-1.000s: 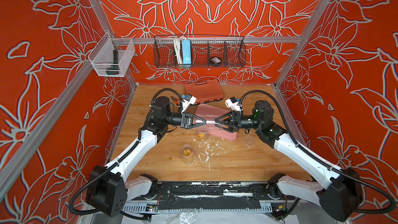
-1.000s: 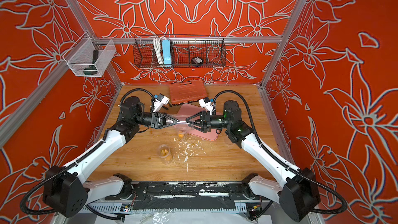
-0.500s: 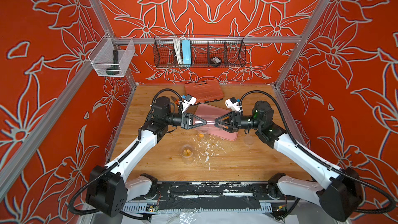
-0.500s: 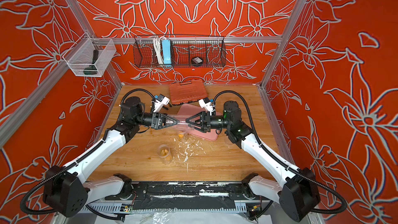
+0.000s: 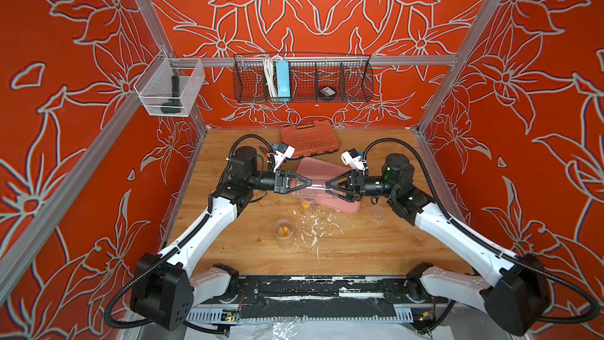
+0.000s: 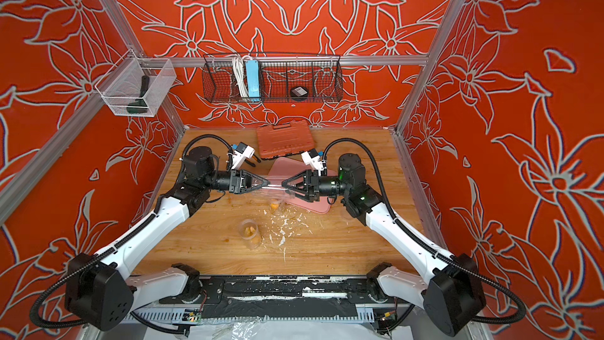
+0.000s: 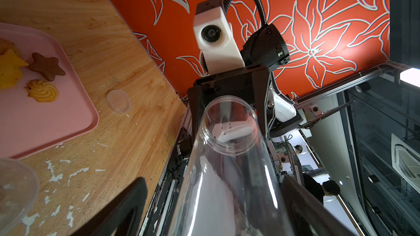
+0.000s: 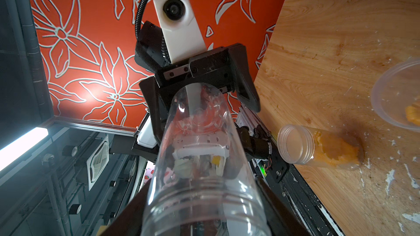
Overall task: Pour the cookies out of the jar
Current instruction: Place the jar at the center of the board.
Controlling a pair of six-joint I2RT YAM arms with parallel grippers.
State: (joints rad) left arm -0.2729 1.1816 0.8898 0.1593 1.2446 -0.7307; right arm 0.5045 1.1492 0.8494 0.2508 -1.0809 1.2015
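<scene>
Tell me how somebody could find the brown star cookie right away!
Start at the wooden table, then find the pink tray lying near its middle. On the tray, in the left wrist view, the brown star cookie lies beside a yellow cookie and a yellow swirl cookie. It alone is dark brown, with five points.

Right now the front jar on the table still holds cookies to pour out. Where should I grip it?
Around the clear wall of the front jar, mid-height, coming in level from the left. It stands upright with its mouth open, so a side pinch likely keeps the cookies in, and the crumbs lie on its other side.
</scene>
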